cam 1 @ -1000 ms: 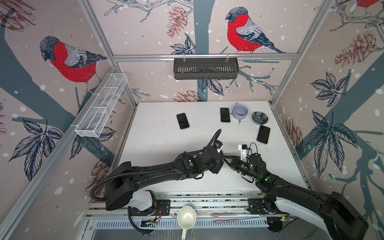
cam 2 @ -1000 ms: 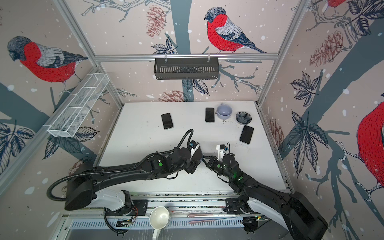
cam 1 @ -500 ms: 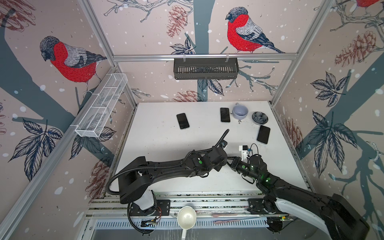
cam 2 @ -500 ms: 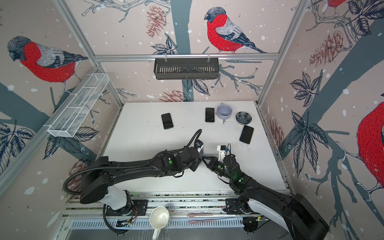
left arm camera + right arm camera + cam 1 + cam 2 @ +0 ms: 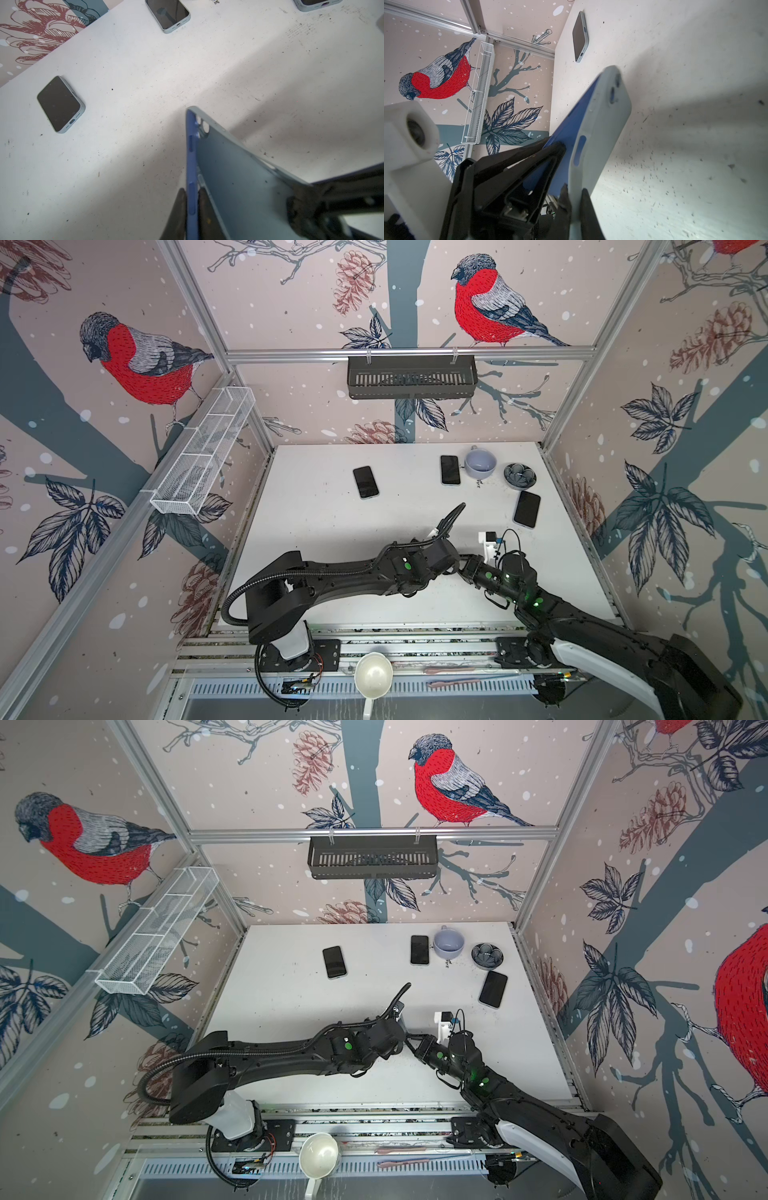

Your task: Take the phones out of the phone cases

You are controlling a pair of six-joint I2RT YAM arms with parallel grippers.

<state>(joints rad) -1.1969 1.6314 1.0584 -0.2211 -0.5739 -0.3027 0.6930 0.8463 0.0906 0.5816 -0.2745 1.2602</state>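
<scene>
Closing hard, the left gripper (image 5: pixel 191 192) now pinches the side wall of the blue phone case (image 5: pixel 239 178), where its jaws stood wide 1 second ago. We see the right gripper (image 5: pixel 574 193) clamped on another edge, so both arms hold the case tilted over the front of the table (image 5: pixel 332 539). Tabletop shows through its camera holes; we spot no phone inside. Farther back 3 phones lie flat, screens up: left phone (image 5: pixel 365 482), middle phone (image 5: pixel 450 470) just beside the cup (image 5: pixel 480 462), right phone (image 5: pixel 527 509). We judge the phone already out.
</scene>
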